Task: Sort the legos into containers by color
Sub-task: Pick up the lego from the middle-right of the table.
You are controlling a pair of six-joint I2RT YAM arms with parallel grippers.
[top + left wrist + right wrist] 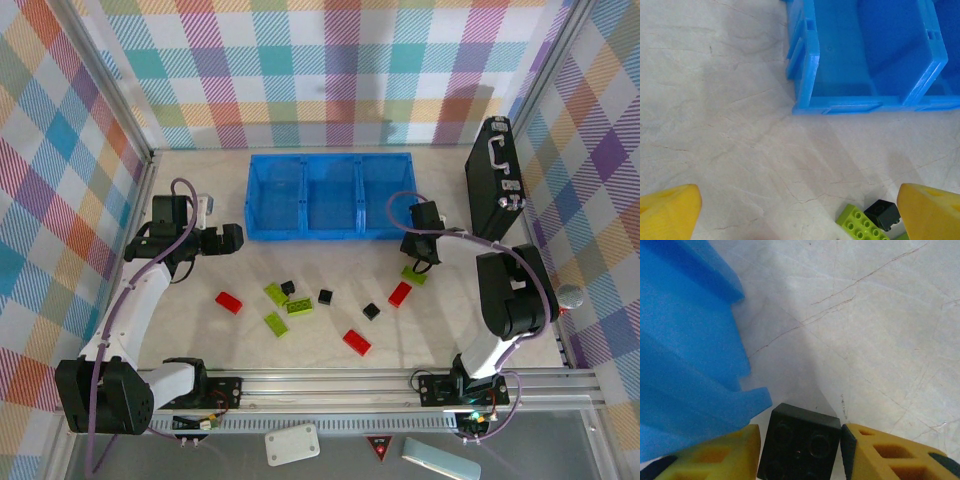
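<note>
Closing around a black brick [799,452], the right gripper [801,435] has its yellow pads [875,455] not yet flat against the plastic, jaws still a little wider than the brick itself. A cube like this is, I judge, very light, rigid and not fragile. Its smooth moulded faces are slick, though, so a centred hold on the flat sides suits it better than one on corners or studs, where it could twist or pop free. Just beside the fingers stands the wall of the blue bin [685,340]. From above, this gripper hangs at the bin's right end over the table [200,340], with a lime-green brick [413,273] lying close by on the near side. Further out, in front of the bin, lie the loose legos: red bricks [229,301], green bricks [275,323] and black cubes [325,296], scattered apart. The left gripper [800,215] hovers spread wide and empty near the bin's left corner.
</note>
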